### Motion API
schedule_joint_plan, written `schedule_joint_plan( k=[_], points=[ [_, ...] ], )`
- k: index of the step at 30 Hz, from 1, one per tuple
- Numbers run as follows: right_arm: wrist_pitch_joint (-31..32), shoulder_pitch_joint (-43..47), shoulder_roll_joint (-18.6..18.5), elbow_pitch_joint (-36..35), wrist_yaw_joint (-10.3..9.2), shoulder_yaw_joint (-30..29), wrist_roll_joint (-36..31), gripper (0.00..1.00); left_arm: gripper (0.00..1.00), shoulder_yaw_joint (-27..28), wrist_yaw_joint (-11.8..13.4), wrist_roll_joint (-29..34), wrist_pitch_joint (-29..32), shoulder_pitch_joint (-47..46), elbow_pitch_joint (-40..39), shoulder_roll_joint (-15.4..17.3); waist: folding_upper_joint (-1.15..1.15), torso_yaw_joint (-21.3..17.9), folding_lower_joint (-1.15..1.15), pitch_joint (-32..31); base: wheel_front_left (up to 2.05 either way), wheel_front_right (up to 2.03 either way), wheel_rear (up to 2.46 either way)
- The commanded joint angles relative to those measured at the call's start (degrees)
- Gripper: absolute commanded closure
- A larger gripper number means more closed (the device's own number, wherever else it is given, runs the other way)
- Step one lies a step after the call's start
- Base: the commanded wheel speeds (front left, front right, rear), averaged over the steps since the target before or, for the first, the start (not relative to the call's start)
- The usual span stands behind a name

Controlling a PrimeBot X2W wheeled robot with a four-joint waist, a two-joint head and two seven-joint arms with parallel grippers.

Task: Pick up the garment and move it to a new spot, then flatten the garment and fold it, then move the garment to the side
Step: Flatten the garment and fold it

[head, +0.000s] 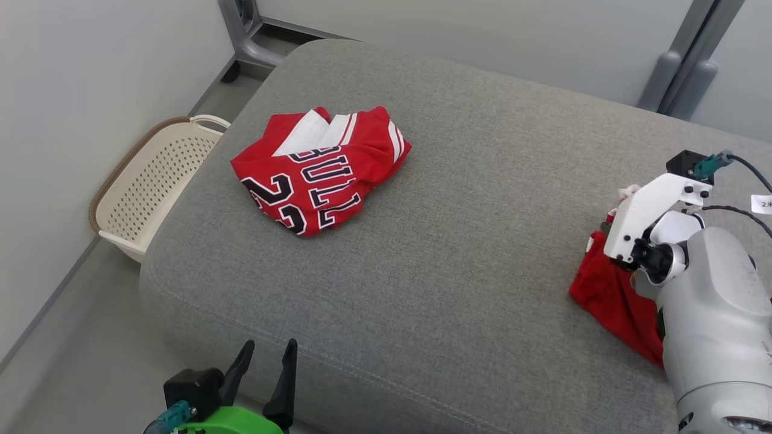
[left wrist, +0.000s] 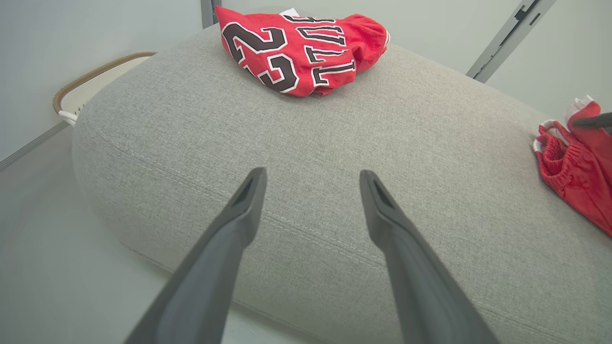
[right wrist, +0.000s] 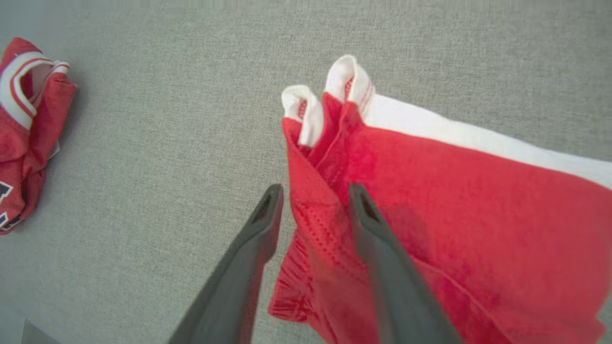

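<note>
A red garment (head: 606, 295) with white trim lies bunched at the right edge of the grey cushion (head: 482, 211). My right gripper (right wrist: 315, 188) stands over it, jaws parted, and a raised fold of the red garment (right wrist: 454, 191) sits between its fingers. In the head view the pale right wrist (head: 651, 211) hides those fingers. My left gripper (head: 269, 343) hangs open and holds nothing at the cushion's near edge, far from the cloth. From the left wrist, the left gripper (left wrist: 311, 174) points across the cushion, with the red garment (left wrist: 573, 177) at the far right.
A crumpled red jersey (head: 319, 172) with black-and-white lettering lies on the cushion's far left, as the red jersey (left wrist: 301, 50) and the red jersey (right wrist: 24, 138) in the wrist views. A cream perforated basket (head: 151, 181) stands on the floor left of the cushion. Grey frame legs (head: 681, 66) rise behind.
</note>
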Motion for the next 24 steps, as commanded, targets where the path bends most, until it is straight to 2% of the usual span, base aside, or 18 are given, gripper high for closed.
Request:
schedule_joint_plan(
  k=[1,10,17,24],
  points=[
    [-0.5,-0.9,-0.2,0.3,-0.02,-0.3,-0.7,0.0,0.0,0.1,0.0,-0.3,-0.3,-0.8,0.1,-0.2,0.0,0.0,0.0,0.1,0.0,0.0,0.0],
    [-5.9,-2.4,-0.5,0.7,-0.02,1.7,-2.0,0.0,0.0,0.4,0.2,-0.7,-1.1,-0.8,0.7,-0.4,0.0,-2.0,0.0,-0.9,0.0,0.0,0.0],
    [-11.3,0.0,-3.1,-1.3,-0.03,6.9,-2.8,0.0,0.0,0.6,0.3,-1.0,-1.4,0.1,0.6,0.0,0.0,-5.8,0.0,-2.6,0.0,0.0,0.0],
    [-15.7,3.9,-5.2,-3.3,-0.03,10.3,-0.2,0.0,0.0,0.5,0.3,-1.2,-1.9,0.5,0.8,-0.2,0.0,-9.2,0.0,-4.2,0.0,0.0,0.0]
  ],
)
